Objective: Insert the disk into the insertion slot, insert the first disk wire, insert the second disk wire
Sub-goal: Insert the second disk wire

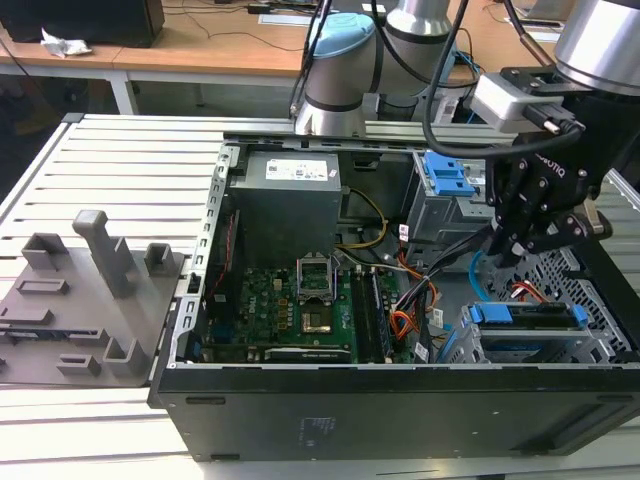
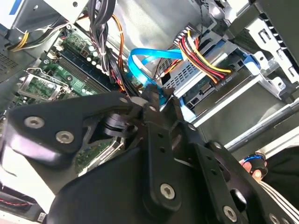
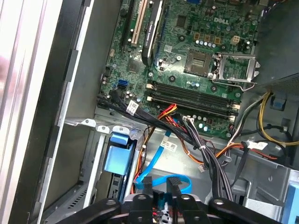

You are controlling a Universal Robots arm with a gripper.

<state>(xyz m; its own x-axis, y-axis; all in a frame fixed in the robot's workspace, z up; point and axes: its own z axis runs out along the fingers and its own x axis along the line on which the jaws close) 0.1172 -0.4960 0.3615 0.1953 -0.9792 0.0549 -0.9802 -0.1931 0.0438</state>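
A slatted metal table [image 1: 120,150] carries an open computer case [image 1: 400,410], and the arm [image 1: 340,70] reaches in from above so that the pincer [image 1: 510,250] hangs inside it. The motherboard [image 1: 290,300] lies on the case floor, well apart from the pincer toward the exterior view's left. A boxy grey cage with blue tabs [image 1: 445,185] stands just beside the pincer. The insertion slot [image 1: 600,290], a bay of perforated grey sheet metal, sits just below and beside the pincer. The disk [image 1: 530,335] with its blue rails is seated in that slot. A bundle of red, yellow and black wires [image 2: 205,58] runs to the disk's end near the fingertips; whether it is plugged in cannot be told. In both wrist views the pincer [image 2: 156,95] [image 3: 160,186] is closing on the end of a flat blue wire [image 2: 154,54], which loops away from the fingertips toward the motherboard.
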